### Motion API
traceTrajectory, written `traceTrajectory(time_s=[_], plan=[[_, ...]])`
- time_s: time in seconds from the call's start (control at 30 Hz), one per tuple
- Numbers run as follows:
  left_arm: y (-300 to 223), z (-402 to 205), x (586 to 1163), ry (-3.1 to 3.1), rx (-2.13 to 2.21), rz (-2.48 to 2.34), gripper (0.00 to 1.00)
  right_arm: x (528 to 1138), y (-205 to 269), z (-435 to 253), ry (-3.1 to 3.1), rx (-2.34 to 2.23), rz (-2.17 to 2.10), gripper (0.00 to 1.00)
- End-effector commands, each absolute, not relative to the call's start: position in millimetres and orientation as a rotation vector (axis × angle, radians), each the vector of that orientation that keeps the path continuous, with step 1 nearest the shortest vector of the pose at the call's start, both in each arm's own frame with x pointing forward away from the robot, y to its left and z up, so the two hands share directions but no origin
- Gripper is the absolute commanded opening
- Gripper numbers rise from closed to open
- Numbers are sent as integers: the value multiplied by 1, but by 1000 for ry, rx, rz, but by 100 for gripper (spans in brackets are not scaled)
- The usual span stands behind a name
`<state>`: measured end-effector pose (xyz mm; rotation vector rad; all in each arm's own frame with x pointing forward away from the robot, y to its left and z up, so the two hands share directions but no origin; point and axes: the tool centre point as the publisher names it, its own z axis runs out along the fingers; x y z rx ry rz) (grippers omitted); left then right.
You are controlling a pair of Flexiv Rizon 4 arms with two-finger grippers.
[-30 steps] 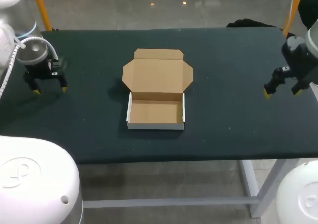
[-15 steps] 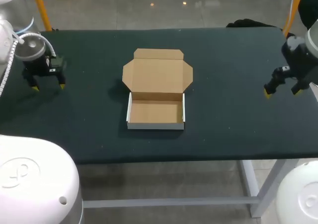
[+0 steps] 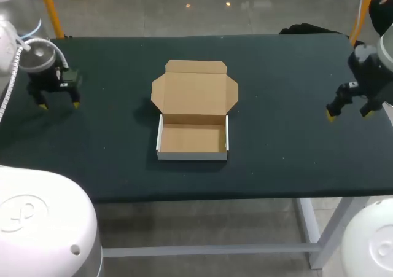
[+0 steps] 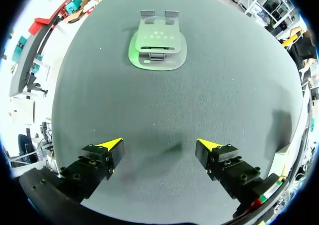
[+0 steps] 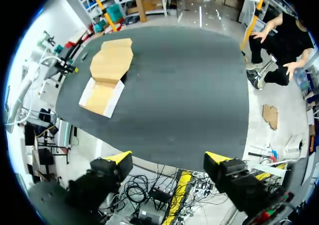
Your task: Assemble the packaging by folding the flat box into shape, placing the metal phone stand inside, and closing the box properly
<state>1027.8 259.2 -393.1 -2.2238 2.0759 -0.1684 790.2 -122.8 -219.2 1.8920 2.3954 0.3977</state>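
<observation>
One view, the left wrist's, shows the phone stand [image 4: 158, 45] ahead of the spread left end effector [image 4: 159, 145].

Bright, even overhead light casts a soft shadow beside the box [image 3: 194, 111] on the table [image 3: 288, 74].

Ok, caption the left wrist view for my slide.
Open left gripper above the dark table, metal phone stand ahead of it.

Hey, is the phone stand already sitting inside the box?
No, the box lies open with a bare cardboard floor, and the phone stand sits on the table ahead of the left gripper.
</observation>
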Motion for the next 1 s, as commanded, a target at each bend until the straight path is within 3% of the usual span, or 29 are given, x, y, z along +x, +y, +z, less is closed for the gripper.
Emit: traceTrajectory(time_s=[0.03,1.0], plan=[[260,-396,1036,2087,-2228,-150,100,789,-123,-218,2396,1893,393,100],[274,-401,1063,2146,-2219,-114,100,789,-123,-218,2396,1893,393,100]])
